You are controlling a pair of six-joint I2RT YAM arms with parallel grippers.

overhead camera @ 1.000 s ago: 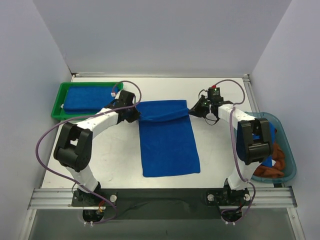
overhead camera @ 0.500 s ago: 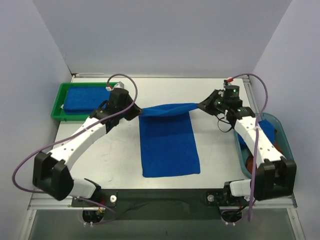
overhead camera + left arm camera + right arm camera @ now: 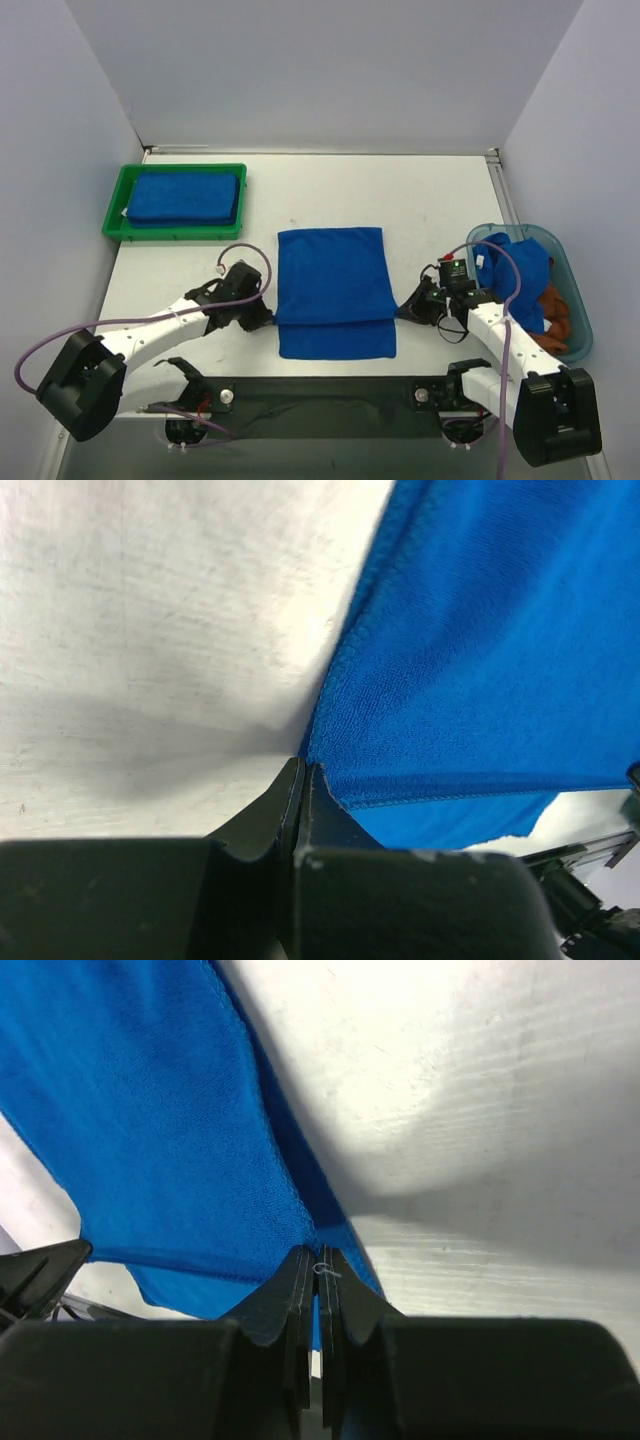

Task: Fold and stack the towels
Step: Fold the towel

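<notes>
Far edge now lies forward; your left fingers [image 3: 272, 818] and right fingers [image 3: 292, 1288] clamp the towel [image 3: 332, 285] corners; align, then release.

Bright even overhead light; soft shadows beside the towel [image 3: 480, 660], wrist views perhaps blurred.

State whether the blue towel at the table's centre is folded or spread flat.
Folded. On the blue towel an upper layer's edge crosses near the front, a strip of lower layer showing beyond.
</notes>
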